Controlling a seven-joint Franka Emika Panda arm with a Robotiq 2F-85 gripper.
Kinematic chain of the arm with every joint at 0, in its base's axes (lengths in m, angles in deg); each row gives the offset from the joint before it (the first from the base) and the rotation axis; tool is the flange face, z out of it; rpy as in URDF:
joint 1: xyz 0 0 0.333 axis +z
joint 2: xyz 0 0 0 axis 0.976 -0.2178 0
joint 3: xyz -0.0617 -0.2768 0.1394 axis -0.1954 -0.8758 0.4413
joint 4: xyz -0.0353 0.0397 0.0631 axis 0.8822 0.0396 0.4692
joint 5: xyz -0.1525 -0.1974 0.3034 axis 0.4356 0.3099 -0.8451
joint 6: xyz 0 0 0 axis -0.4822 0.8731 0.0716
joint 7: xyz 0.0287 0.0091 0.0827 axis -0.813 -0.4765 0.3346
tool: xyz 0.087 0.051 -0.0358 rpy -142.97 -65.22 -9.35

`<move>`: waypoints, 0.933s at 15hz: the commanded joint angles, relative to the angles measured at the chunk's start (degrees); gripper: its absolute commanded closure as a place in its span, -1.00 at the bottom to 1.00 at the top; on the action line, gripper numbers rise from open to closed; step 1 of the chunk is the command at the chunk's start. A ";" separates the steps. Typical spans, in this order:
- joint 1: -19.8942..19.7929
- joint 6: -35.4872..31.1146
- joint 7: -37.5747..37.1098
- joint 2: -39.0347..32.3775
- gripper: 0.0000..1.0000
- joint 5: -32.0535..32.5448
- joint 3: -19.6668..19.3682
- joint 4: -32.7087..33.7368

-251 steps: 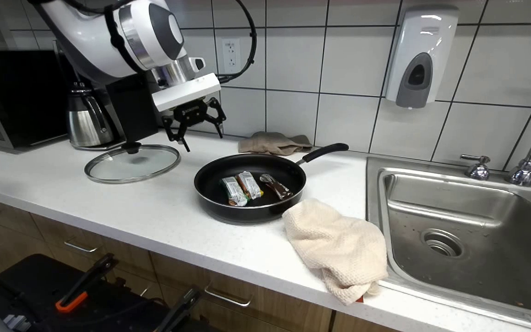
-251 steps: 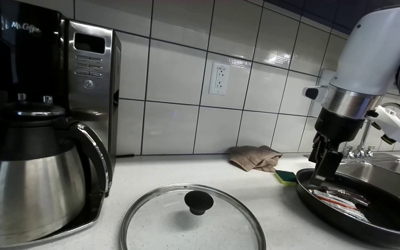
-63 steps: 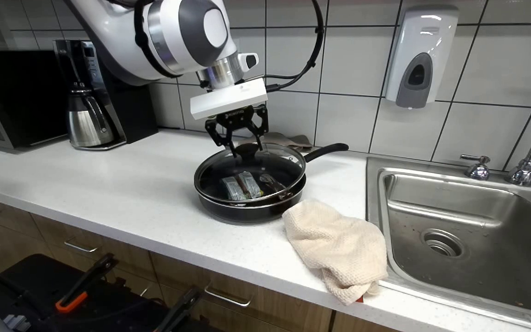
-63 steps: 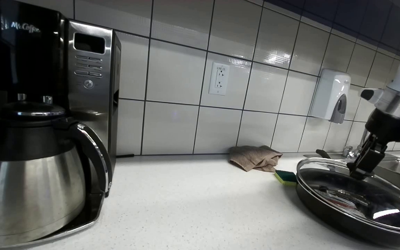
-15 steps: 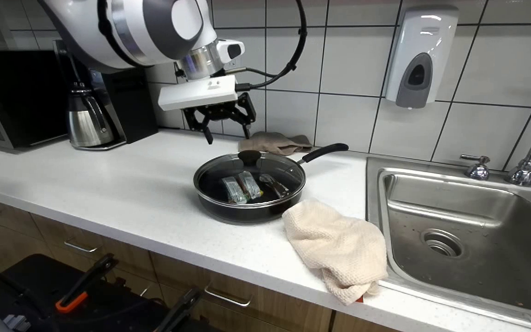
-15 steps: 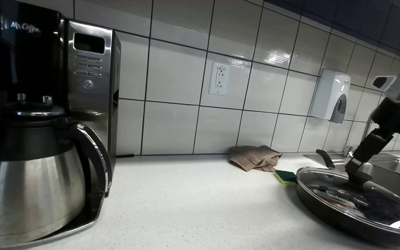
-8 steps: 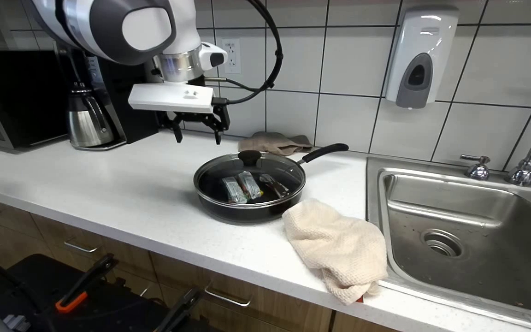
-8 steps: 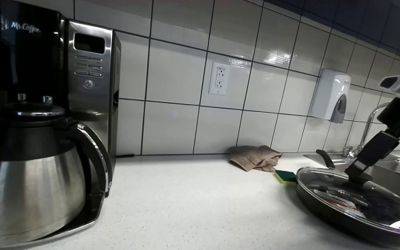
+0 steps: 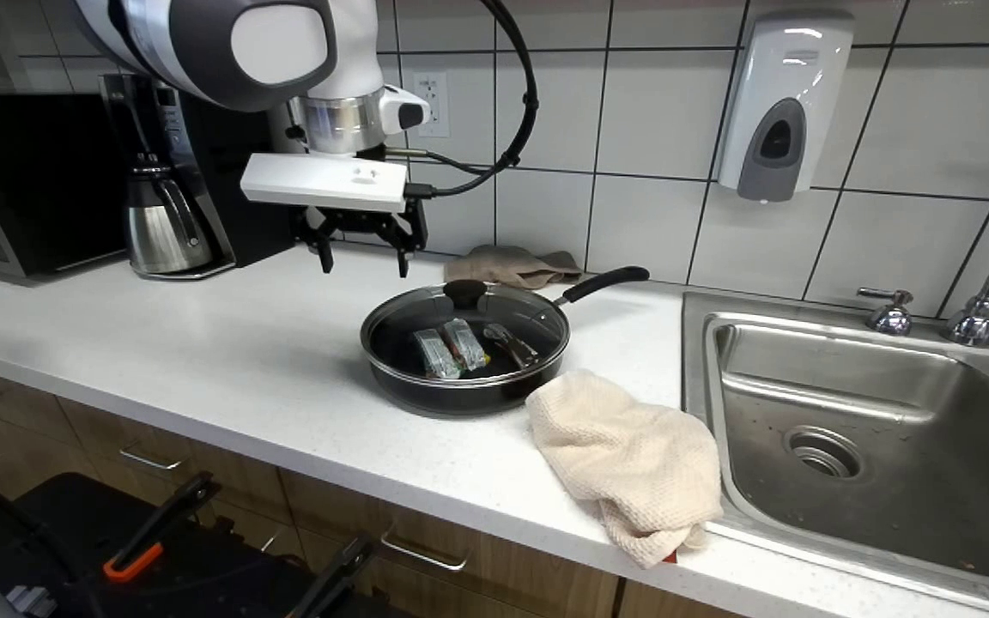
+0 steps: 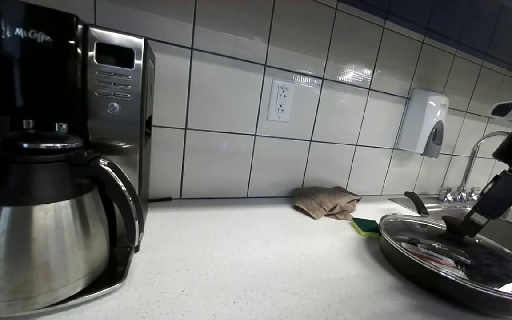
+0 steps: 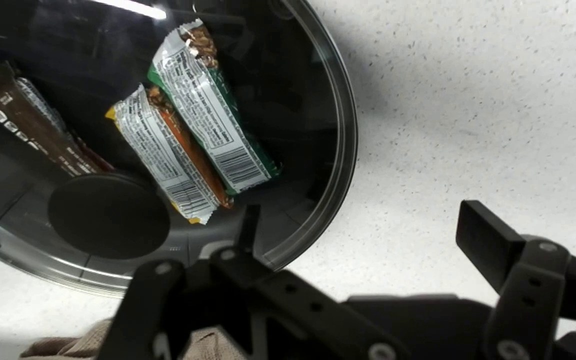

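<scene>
Lid on pan; tool released and clear of the knob

The glass lid (image 9: 494, 321) sits on the pan (image 9: 460, 398), its knob (image 9: 464, 293) uppermost, presumably so that it can be lifted from above. The rim appears seated, though the far side shows too poorly to certify. Wrapped bars (image 11: 208, 107) lie inside the pan under the lid, where its raised sides should keep them from sliding out. The tool (image 9: 364, 266) hangs in the air near the pan, fingers (image 11: 488, 240) spread, nothing between them; the wrist view shows the knob outside their gap. The pan's handle (image 9: 606, 283) points toward the wall (image 9: 546, 112), likely to avoid being knocked. Around the pan on the countertop (image 9: 203, 352): a brown cloth (image 9: 507, 266) behind, a sponge (image 10: 366, 227) just beside, a beige cloth (image 9: 632, 463) toward the sink (image 9: 697, 386).
</scene>
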 commanded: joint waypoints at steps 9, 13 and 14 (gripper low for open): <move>-4.44 7.25 4.52 0.27 -1.00 5.24 4.10 0.32; -4.88 7.70 4.49 0.26 -1.00 5.85 4.52 0.43; -4.88 7.71 4.49 0.26 -1.00 5.85 4.52 0.44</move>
